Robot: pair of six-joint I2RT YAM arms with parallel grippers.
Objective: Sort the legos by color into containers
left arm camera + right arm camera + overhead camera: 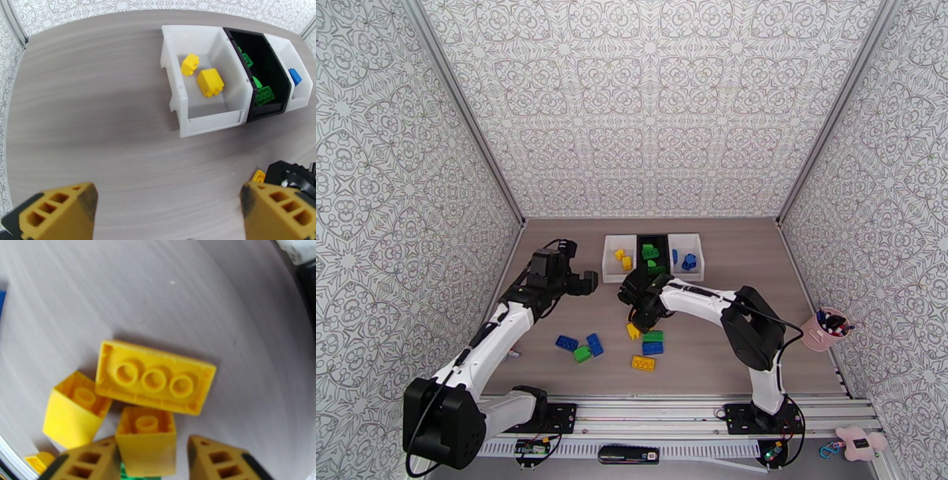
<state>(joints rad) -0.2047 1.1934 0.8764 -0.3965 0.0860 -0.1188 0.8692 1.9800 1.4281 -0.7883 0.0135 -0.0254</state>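
Observation:
Three containers stand in a row at the back. The left white bin [615, 269] [177, 83] holds two yellow legos [210, 82]. The black bin [639, 251] [272, 59] holds green legos [264, 94], and the right white bin [698, 272] [302, 92] holds blue ones [294, 76]. Loose blue [566, 343], green [582, 354] and yellow [643, 363] legos lie mid-table. My right gripper [636, 317] [152, 441] is down over a cluster of overturned yellow legos. Its jaws are narrowed around a small yellow lego [146, 437], with a sliver of gap on the right. My left gripper [588, 282] [168, 197] hovers open, holding nothing, left of the bins.
A long yellow brick [154, 378] and another small one [75, 409] lie right beside the one between my right fingers. Green [653, 336] and blue [653, 347] bricks sit just in front. A pink cup of pens [825, 328] stands at the right edge.

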